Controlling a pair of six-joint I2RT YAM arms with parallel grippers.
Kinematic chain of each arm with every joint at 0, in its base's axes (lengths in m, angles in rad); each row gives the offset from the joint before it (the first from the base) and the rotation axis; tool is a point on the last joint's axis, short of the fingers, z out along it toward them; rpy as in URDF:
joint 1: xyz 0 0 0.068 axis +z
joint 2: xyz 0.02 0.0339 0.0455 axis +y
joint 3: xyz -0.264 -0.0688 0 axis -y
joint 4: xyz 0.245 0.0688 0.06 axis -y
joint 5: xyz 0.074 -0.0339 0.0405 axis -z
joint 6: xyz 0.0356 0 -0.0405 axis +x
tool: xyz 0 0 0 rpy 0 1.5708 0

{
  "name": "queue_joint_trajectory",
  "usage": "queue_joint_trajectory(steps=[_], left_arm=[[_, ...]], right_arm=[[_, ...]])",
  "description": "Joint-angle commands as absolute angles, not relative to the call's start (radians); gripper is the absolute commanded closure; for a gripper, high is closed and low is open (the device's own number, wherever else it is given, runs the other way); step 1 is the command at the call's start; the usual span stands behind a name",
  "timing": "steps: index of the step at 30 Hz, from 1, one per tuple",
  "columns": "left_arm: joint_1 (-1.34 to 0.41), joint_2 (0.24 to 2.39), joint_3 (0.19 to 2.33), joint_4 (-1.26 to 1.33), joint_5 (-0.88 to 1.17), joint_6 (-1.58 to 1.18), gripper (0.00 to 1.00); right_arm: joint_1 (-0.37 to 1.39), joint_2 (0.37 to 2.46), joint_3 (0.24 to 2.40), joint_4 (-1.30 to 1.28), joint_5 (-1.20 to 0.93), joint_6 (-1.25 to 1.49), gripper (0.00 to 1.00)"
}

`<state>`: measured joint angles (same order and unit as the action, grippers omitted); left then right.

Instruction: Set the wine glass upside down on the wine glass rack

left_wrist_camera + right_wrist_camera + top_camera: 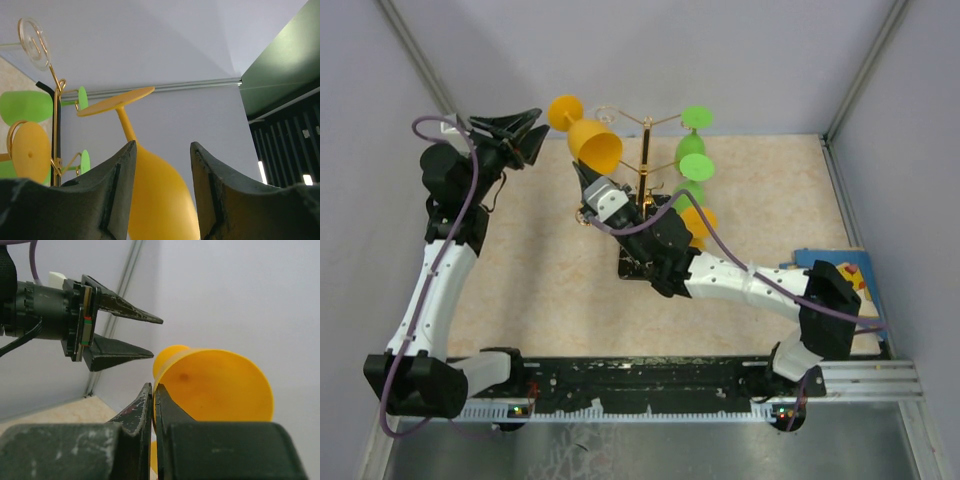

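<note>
Orange wine glass (pixel 592 138) sits pinched by its rim in the right claw (pixel 152 397), rack (pixel 646 160) just beside it. Left claw (pixel 157 337) gapes alongside. Likely a handover: left must close on it.

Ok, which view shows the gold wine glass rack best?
Top external: the wine glass rack shows from its curled arms down the pole, though the right arm hides most of its base. Left wrist catches only part of its pole and a few arms at the frame's left edge. Right wrist shows none of it.
</note>
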<state>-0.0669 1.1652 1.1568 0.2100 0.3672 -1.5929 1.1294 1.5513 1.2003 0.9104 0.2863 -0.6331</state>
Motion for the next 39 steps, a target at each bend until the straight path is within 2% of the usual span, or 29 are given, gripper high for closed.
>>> queue_joint_trajectory(steps=[1, 5, 9, 12, 29, 39], left_arm=[[-0.076, 1.161, 1.154, 0.243, 0.405, -1.581, 0.47], [-0.08, 1.158, 1.148, 0.242, 0.411, -1.573, 0.48], [-0.083, 1.163, 1.143, 0.279, 0.431, -1.573, 0.63], [-0.087, 1.167, 1.141, 0.284, 0.439, -1.574, 0.67], [-0.097, 1.169, 1.111, 0.263, 0.425, -1.569, 0.6], [-0.097, 1.187, 1.103, 0.354, 0.424, -1.586, 0.67]], right_arm=[[1.14, 1.583, 1.296, 1.006, 0.254, -0.649, 1.0], [1.146, 1.608, 1.323, 1.006, 0.229, -0.65, 1.0], [1.153, 1.612, 1.323, 1.001, 0.201, -0.638, 1.0], [1.154, 1.611, 1.316, 1.006, 0.177, -0.624, 1.0], [1.171, 1.63, 1.328, 1.005, 0.154, -0.649, 1.0], [1.181, 1.611, 1.295, 0.953, 0.131, -0.628, 1.0]])
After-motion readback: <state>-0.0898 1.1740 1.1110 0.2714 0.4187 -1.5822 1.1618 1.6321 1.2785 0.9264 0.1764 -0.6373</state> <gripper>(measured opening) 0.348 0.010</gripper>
